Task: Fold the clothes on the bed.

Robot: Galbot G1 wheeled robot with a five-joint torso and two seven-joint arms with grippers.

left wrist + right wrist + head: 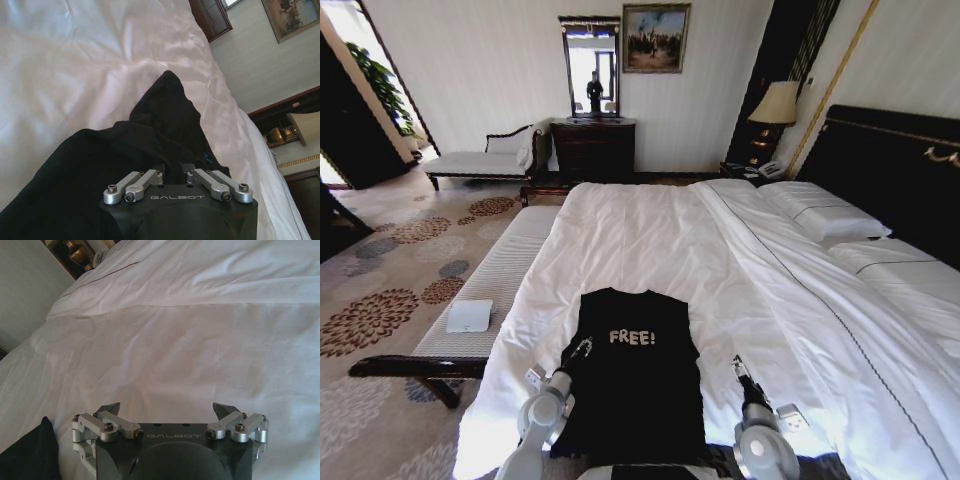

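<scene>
The clothes [638,385], a black T-shirt with pale "FREE!" lettering, lie on the near part of the bed's white duvet [650,240]. My left gripper [582,349] sits at the shirt's left edge. In the left wrist view it [173,172] is closing on a raised ridge of the black fabric [165,125]. My right gripper [738,368] hovers over bare duvet just right of the shirt. In the right wrist view it [166,408] stands open with nothing between its fingers, and a corner of the shirt [30,455] shows beside it.
A grey-striped bench [495,280] runs along the bed's left side with a white flat item [469,316] on it. Pillows [820,215] and the dark headboard [890,170] lie to the right. A dresser [592,148] stands at the far wall.
</scene>
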